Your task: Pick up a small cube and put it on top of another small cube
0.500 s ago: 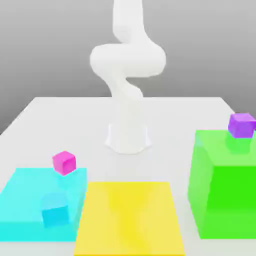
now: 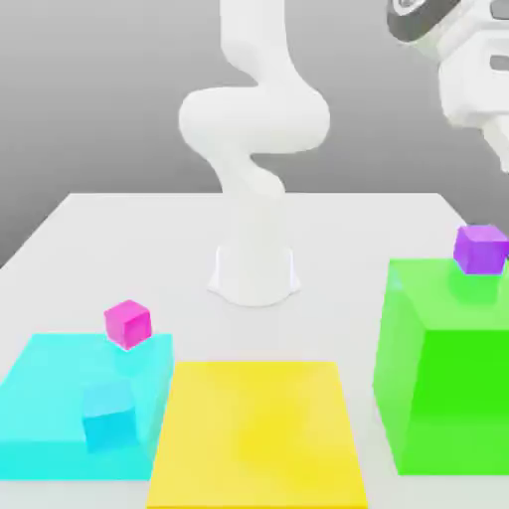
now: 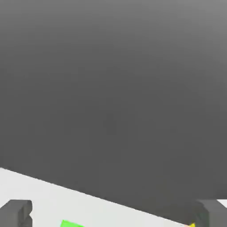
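Three small cubes show in the exterior view: one magenta cube (image 2: 127,323) on the cyan slab (image 2: 50,398) at eight o'clock, one cyan cube (image 2: 107,416) below it, one purple cube (image 2: 481,248) atop the green block (image 2: 447,368) at three. The gripper (image 3: 113,213), fingers (image 3: 17,213) spread wide, holds nothing.

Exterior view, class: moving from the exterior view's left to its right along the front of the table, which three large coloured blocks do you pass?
Cyan slab → yellow slab → green block.
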Motion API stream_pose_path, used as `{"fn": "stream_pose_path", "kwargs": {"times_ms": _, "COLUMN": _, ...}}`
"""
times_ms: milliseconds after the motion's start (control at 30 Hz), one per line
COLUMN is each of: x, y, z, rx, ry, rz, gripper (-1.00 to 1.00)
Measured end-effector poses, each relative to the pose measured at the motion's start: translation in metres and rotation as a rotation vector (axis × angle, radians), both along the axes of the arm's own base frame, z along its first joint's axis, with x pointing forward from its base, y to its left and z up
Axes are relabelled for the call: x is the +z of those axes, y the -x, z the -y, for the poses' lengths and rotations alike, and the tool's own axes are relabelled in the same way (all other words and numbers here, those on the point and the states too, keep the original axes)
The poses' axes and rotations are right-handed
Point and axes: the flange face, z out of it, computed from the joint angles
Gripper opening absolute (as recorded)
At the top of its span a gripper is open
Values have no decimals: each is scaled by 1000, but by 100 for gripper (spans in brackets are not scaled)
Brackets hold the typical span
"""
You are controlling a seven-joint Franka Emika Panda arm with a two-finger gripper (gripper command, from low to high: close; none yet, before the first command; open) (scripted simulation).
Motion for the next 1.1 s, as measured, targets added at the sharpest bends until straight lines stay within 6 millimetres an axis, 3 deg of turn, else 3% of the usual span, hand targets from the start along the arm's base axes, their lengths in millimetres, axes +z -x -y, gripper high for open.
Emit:
{"fn": "stream_pose_path", "kwargs": {"times_ms": 133, "x": -70, "y": 78, "z": -49, "rx": 163, "ry": -3, "rz": -80, "gripper": 0}}
{"fn": "stream_pose_path", "kwargs": {"times_ms": 200, "x": -100, "y": 111, "z": -59, "rx": 180, "ry": -18, "rz": -150, "gripper": 0}}
{"fn": "stream_pose_path", "kwargs": {"times_ms": 233, "x": -110, "y": 116, "z": -59, "rx": 141, "ry": -32, "rz": -191, "gripper": 0}}
{"fn": "stream_pose_path", "kwargs": {"times_ms": 433, "x": -159, "y": 107, "z": -39, "rx": -266, "ry": -100, "rz": -417, "gripper": 0}}
{"fn": "stream_pose_path", "kwargs": {"times_ms": 667, "x": -214, "y": 97, "z": -3, "rx": -803, "ry": -122, "rz": -605, "gripper": 0}}
{"fn": "stream_pose_path", "kwargs": {"times_ms": 767, "x": -225, "y": 108, "z": -2, "rx": -835, "ry": -100, "rz": -609, "gripper": 0}}
{"fn": "stream_pose_path", "kwargs": {"times_ms": 1100, "x": -265, "y": 105, "z": -2, "rx": -845, "ry": -73, "rz": -577, "gripper": 0}}
